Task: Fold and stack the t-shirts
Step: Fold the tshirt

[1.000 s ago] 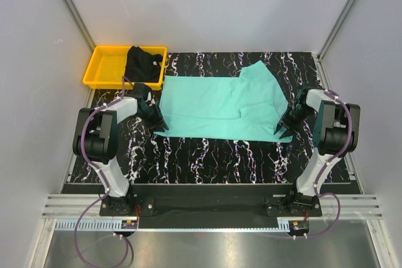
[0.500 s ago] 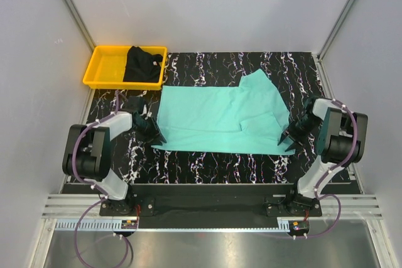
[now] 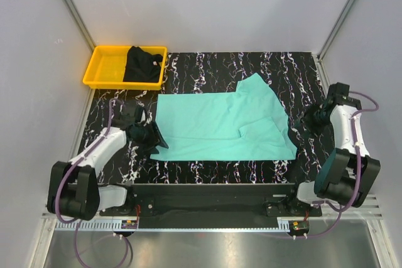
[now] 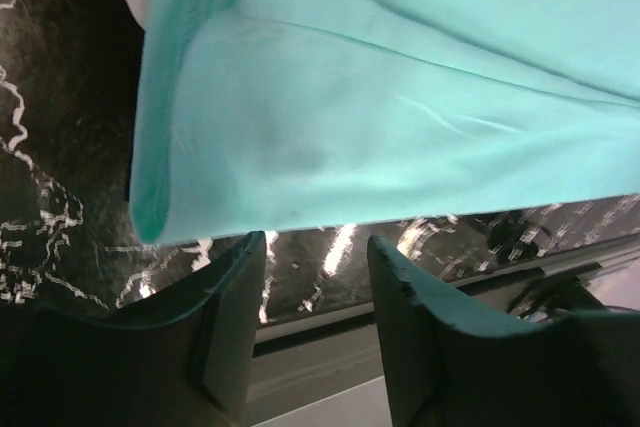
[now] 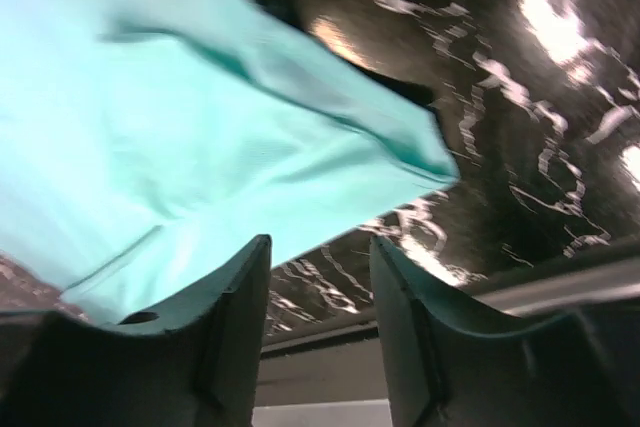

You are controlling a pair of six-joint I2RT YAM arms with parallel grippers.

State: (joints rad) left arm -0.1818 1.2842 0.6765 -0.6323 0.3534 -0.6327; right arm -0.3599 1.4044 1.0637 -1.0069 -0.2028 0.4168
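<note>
The turquoise-teal t-shirt (image 3: 220,123) lies spread flat across the middle of the table, one sleeve folded in at the right. The black t-shirt (image 3: 143,64) lies crumpled in the yellow tray (image 3: 107,67) at the back left. My left gripper (image 3: 157,140) is open and empty at the shirt's left edge; in the left wrist view the teal shirt (image 4: 380,117) lies just beyond my left gripper (image 4: 318,247). My right gripper (image 3: 298,123) is open and empty beside the shirt's right edge; the teal cloth (image 5: 200,137) lies ahead of my right gripper (image 5: 320,247).
The table top (image 3: 207,171) is black marble-patterned. Grey walls and metal frame posts close in the left, right and back. The arm bases stand on a dark rail (image 3: 207,196) at the near edge.
Both grippers dragged the shirt's near edge toward the arm bases, then let go. The left gripper stays at the left edge; the right has drawn back to the right.
</note>
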